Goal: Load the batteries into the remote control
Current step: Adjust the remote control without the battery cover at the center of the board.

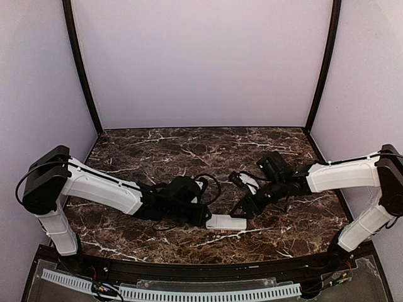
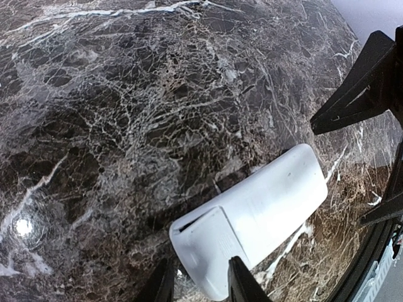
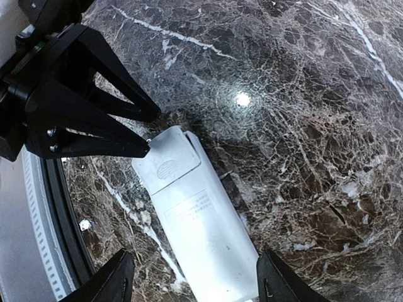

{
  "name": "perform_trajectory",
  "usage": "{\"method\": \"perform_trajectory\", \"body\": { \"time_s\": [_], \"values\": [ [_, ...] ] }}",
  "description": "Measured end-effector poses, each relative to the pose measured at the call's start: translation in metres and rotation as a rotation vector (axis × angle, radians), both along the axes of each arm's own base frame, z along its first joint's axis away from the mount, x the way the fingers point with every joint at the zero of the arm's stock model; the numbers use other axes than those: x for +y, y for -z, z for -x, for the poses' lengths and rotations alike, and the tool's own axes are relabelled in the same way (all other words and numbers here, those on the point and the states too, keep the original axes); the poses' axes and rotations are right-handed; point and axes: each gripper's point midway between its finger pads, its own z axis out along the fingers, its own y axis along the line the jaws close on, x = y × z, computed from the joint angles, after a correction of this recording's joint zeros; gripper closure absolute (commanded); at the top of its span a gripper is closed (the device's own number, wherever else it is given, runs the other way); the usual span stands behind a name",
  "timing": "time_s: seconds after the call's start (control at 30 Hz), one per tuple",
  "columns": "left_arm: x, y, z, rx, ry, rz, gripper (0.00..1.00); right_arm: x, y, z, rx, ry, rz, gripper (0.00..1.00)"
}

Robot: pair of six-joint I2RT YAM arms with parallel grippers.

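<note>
Remote (image 1: pixel 225 221) (back up) | lay on table (image 1: pixel 157 151), between grippers | light, stiff, slick; likely best pinched across long edges | left gripper (image 2: pixel 201 260) at its end, grip unclear | right gripper (image 3: pixel 196 253) spread, empty.

Even overhead light gleams off the polished dark brown, white-veined marble tabletop (image 3: pixel 327 145), leaving one small glare spot ahead of my right gripper (image 3: pixel 195 270) and another off left of my left gripper (image 2: pixel 201 267); shadows are soft, focus sharp, wrist-view edges bowed.

Right wrist view's bottom edge crops the remote control (image 3: pixel 203 233)
</note>
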Motion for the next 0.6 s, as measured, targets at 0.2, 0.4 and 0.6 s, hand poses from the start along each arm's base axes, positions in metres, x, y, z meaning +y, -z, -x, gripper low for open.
{"method": "perform_trajectory", "body": {
  "time_s": [0.2, 0.4, 0.6],
  "values": [
    [0.001, 0.002, -0.001, 0.004, -0.011, -0.007, 0.68, -0.004, 0.01, 0.002, -0.042, -0.017, 0.039, 0.27],
    [0.004, 0.001, -0.001, 0.003, -0.019, 0.001, 0.63, -0.007, 0.025, 0.004, -0.041, -0.031, 0.066, 0.25],
    [0.012, 0.003, -0.003, 0.011, -0.032, 0.002, 0.62, -0.008, 0.036, 0.009, -0.022, -0.047, 0.072, 0.29]
  ]
}}
